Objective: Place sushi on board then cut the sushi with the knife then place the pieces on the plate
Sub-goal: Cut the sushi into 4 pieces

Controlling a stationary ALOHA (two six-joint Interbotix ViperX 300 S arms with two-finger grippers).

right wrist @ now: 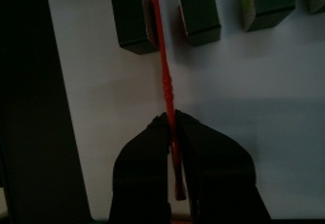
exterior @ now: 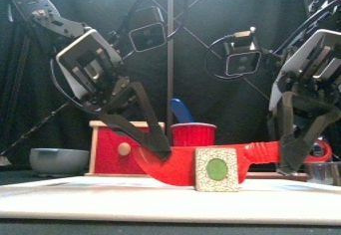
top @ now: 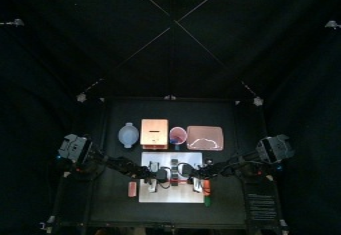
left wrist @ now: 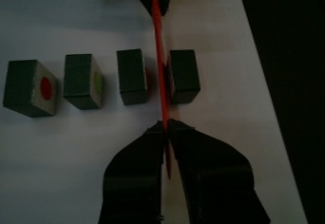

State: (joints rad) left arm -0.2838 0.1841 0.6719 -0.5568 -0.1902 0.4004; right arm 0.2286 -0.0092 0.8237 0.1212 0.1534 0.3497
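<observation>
Over white board (left wrist: 76, 19), left gripper (left wrist: 165, 125) and right gripper (right wrist: 166, 116) pinch red knife (right wrist: 160, 57).

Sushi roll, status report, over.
Left gripper and right gripper both shut on red knife. It sits between two sushi blocks on white cutting board. No obstruction seen.

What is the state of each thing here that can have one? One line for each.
left gripper: shut on the red knife
right gripper: shut on the red knife
red knife: held at both ends, blade between two blocks
sushi roll: four separate blocks on the white board
red cup: upright, blue knife inside
</observation>
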